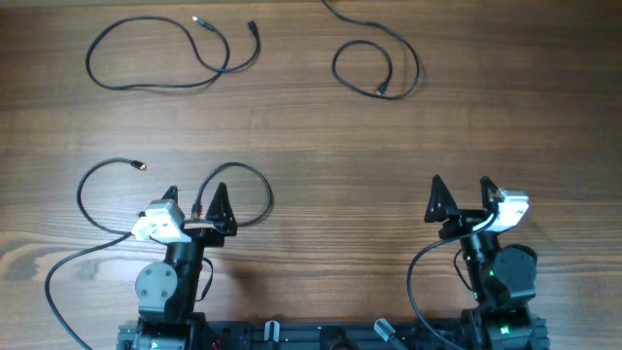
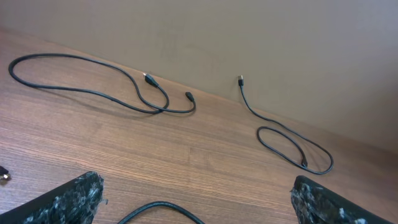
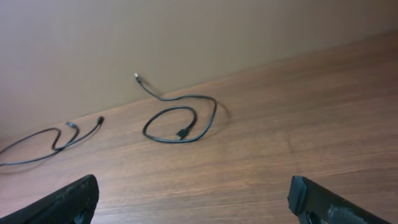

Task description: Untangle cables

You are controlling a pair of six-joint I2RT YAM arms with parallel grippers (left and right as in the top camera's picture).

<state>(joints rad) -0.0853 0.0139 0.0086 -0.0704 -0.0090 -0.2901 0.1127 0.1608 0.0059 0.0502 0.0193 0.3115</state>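
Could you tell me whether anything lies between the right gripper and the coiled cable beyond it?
Nothing visible does: only the table lies between the open right gripper and the coiled cable.

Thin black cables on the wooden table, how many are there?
3. Far-left looped cable, far-right coiled cable, and a near cable by the left gripper, partly hidden under it.

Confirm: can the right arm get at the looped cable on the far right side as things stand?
Probably yes. The right gripper is open and empty, and only bare table lies between it and the looped cable. Whether the arm stretches that far is unproven.
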